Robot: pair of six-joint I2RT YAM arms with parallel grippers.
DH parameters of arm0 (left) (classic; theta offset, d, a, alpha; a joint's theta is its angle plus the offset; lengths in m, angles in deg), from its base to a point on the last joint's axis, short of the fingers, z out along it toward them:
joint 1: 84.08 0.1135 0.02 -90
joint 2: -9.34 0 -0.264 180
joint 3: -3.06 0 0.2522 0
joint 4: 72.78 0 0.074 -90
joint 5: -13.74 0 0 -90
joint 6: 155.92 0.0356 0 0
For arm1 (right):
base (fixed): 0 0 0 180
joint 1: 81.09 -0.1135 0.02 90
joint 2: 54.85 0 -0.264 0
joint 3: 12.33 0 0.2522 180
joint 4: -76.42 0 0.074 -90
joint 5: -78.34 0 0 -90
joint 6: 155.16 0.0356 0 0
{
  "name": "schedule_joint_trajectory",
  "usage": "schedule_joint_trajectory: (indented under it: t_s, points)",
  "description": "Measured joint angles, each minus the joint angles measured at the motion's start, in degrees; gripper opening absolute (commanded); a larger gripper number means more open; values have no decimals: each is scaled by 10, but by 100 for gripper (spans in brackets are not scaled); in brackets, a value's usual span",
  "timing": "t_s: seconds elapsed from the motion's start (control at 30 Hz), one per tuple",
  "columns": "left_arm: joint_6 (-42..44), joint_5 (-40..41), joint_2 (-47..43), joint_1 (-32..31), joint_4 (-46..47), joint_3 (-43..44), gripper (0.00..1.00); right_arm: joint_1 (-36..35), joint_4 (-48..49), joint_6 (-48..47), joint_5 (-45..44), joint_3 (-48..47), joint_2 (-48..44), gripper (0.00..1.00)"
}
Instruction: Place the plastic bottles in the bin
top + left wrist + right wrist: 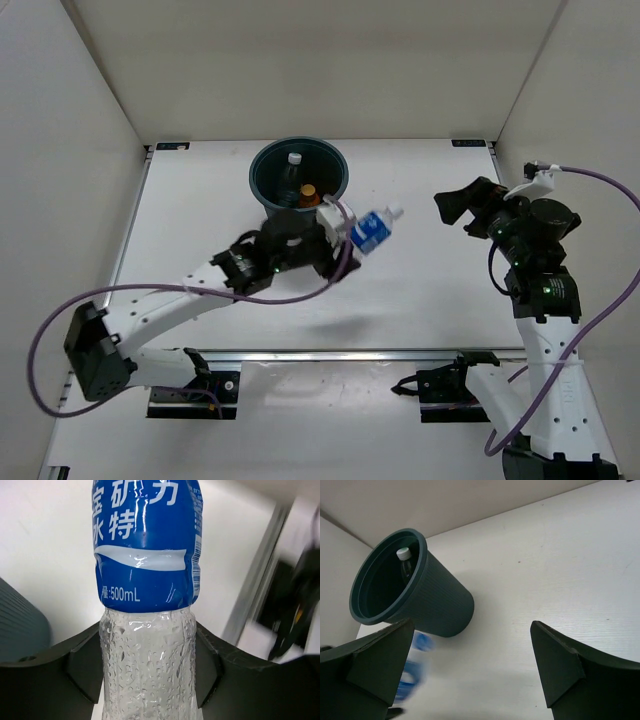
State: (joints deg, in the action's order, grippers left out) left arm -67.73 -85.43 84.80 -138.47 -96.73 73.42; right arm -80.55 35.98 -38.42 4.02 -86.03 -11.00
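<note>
My left gripper (335, 232) is shut on a clear bottle with a blue label (374, 229), held above the table just right of the bin (262, 187). In the left wrist view the bottle (147, 580) fills the gap between both fingers (80, 667). The dark blue-grey bin holds a clear bottle with a white cap (293, 172) and an orange bottle (307, 194). My right gripper (462, 212) is open and empty at the right of the table. Its wrist view shows the bin (440, 605), the capped bottle inside (405, 560) and the blurred blue-labelled bottle (415, 667).
White walls enclose the table on the left, back and right. A metal rail (330, 355) runs along the near edge by the arm bases. A purple cable (120, 295) loops beside the left arm.
</note>
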Motion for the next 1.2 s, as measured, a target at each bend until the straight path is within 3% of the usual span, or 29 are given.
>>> schedule_joint_trajectory:
  t_s: [0.13, 0.27, 0.53, 0.67, 0.7, 0.73, 0.77, 1.0, 1.2]
  points:
    - [-28, 9, -79, 40, 53, 68, 73, 10, 2, 0, -6, 9, -5, 99]
    - [-26, 72, -111, 91, 105, 117, 67, 10, 2, 0, -11, 29, -3, 99]
    - [-53, 190, 23, 213, 110, 176, 67, 20, -52, -31, -92, 67, 23, 99]
    - [-65, 212, 89, 223, 67, 169, 73, 55, -90, -54, -122, 90, 23, 100]
    - [-68, 214, 101, 224, 53, 170, 80, 67, -98, -59, -125, 94, 23, 99]
    - [-69, 217, 109, 224, 41, 170, 94, 76, -104, -63, -128, 97, 21, 99]
    - [-66, 220, 112, 222, 31, 170, 99, 84, -108, -66, -130, 102, 20, 99]
    - [-64, 230, 70, 210, -12, 205, 99, 88, -122, -83, -146, 113, 11, 99]
    - [-101, 237, -38, 208, -85, 222, 98, 84, -131, -96, -151, 113, 35, 100]
